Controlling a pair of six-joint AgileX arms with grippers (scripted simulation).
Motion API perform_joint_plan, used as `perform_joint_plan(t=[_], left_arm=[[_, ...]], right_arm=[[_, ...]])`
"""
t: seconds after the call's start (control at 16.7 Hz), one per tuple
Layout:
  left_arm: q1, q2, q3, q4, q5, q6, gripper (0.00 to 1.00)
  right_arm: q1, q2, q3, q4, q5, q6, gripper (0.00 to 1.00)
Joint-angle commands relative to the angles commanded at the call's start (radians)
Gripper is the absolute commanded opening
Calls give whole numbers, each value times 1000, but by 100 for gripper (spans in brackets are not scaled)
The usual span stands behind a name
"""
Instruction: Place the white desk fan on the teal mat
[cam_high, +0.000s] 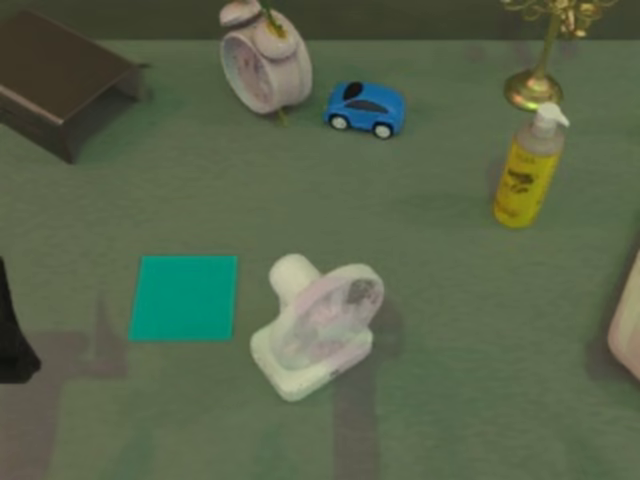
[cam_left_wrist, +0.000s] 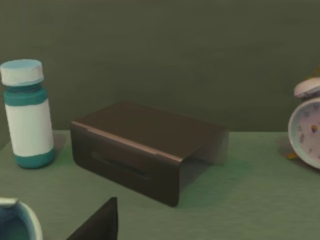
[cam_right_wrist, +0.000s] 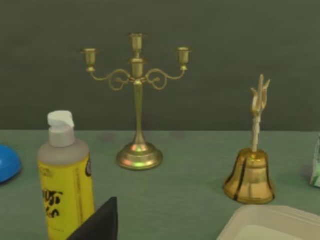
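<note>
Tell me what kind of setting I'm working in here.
Probably a rendered test tabletop rather than a real room: a green table scattered with unrelated household items. The white desk fan stands beside the teal mat, with an alarm clock, blue toy car and brass candelabra behind.

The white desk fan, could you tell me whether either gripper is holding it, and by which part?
Nothing holds it. The white desk fan lies free on the table beside the teal mat, with neither gripper near it.
</note>
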Motion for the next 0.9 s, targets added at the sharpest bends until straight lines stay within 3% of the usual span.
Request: perform_joint_plan(t=[0.18, 0.42, 0.9], left_arm=[[-6, 10, 10, -10, 1, 1, 100], [-77, 156, 154, -137, 5, 18, 100], [-351, 852, 803, -657, 3, 78, 100]], right_arm=[[0, 0, 0, 0, 0, 0, 100], [0, 0, 0, 0, 0, 0, 100], [0, 0, 0, 0, 0, 0, 100]])
